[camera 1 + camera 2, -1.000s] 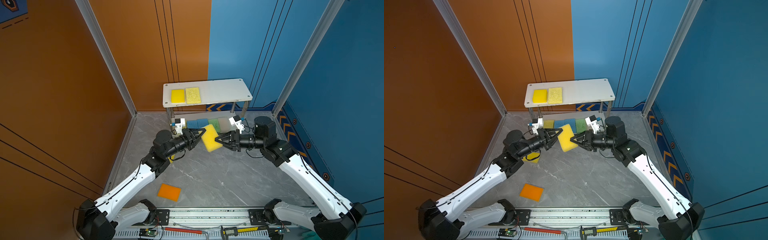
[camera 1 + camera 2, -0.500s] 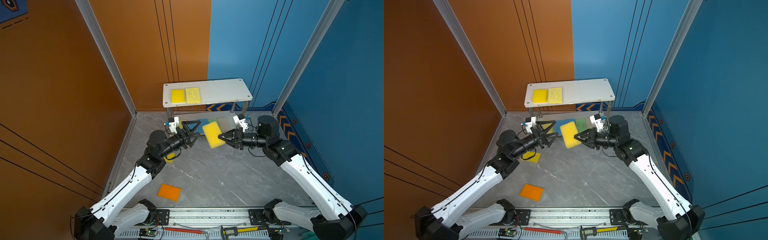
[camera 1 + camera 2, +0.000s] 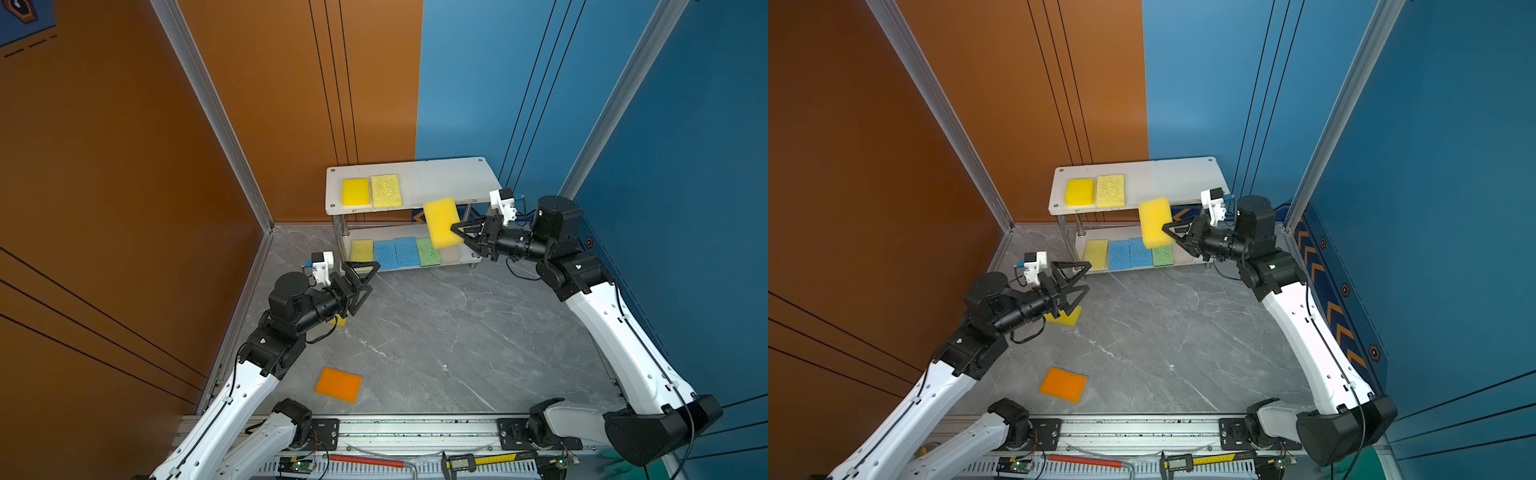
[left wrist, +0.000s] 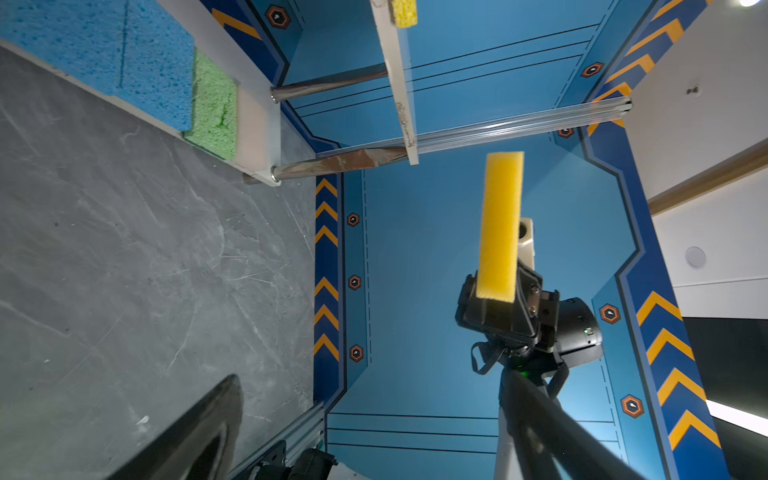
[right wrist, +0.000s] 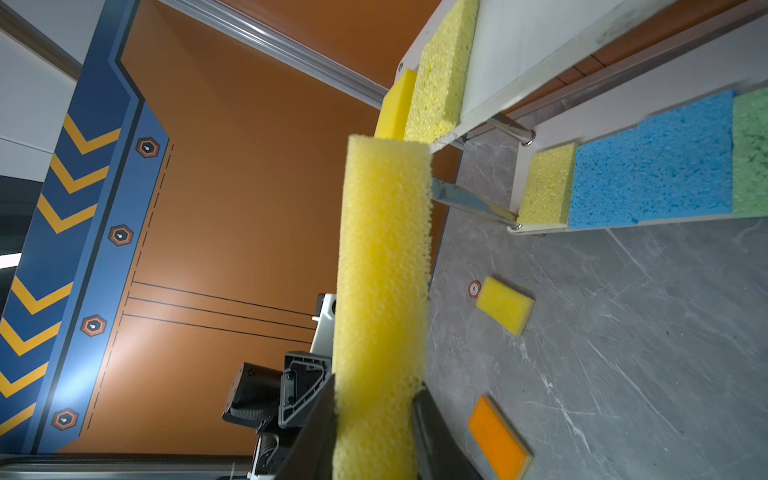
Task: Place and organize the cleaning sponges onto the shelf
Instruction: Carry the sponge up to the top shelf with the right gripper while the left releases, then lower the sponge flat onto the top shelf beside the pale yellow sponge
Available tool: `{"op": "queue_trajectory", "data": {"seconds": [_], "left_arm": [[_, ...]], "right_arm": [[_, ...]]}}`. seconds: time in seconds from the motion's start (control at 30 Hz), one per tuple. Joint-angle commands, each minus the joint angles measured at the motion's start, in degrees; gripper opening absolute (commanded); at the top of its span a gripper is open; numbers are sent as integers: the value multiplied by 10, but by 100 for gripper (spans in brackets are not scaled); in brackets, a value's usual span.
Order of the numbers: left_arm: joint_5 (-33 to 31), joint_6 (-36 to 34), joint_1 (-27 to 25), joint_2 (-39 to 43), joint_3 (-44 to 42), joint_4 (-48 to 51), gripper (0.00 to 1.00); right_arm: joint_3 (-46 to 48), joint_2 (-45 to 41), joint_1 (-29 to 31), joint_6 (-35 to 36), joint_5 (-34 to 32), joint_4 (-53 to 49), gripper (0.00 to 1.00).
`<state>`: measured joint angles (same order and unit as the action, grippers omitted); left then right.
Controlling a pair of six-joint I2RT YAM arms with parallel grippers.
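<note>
Nearest us, the orange sponge (image 3: 338, 384) lies flat on the grey tabletop (image 3: 436, 332), well apart from everything and not yet collected. A little further in, a small yellow sponge (image 3: 1064, 318) lies on the tabletop too, half hidden beneath the left gripper (image 3: 371, 277); its jaws stand wide apart with nothing between them, and we judge it is drawing back after letting go of the sponge the right gripper now carries.

Further on, the right gripper (image 3: 458, 234) is clamped on the thick yellow sponge (image 3: 441, 222); it pinches one end across the thickness, so the broad face sits roughly level and most of the length juts free ahead of the jaws; that looks like a grip chosen for laying it down flat. The left wrist view shows it raised above the upper board, just in front of the board's edge and not touching it.

Behind it stands the shelf (image 3: 449, 178). Its lower board carries a full row, edge to edge: a lower yellow sponge (image 3: 361, 250), a blue sponge (image 3: 385, 254), a second blue sponge (image 3: 406, 251), a green sponge (image 3: 428, 251) and a pale sponge (image 3: 451, 253); no room is left there. Up top, a smooth yellow sponge (image 3: 355, 192) and a porous yellow sponge (image 3: 386, 191) sit side by side at one end and the rest is bare; we reckon the carried one belongs beside them.
</note>
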<state>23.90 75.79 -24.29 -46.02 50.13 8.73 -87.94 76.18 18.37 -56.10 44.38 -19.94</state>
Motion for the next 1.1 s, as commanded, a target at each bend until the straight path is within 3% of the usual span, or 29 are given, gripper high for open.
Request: {"op": "queue_trajectory", "data": {"seconds": [0.0, 0.33, 1.07], "left_arm": [[15, -48, 8, 16, 2, 98, 98], [62, -77, 50, 29, -9, 148, 98], [152, -84, 155, 15, -20, 148, 98]], "right_arm": [[-58, 44, 0, 39, -34, -7, 27], [-248, 174, 26, 147, -107, -90, 27], [-427, 363, 41, 128, -126, -92, 26]]}}
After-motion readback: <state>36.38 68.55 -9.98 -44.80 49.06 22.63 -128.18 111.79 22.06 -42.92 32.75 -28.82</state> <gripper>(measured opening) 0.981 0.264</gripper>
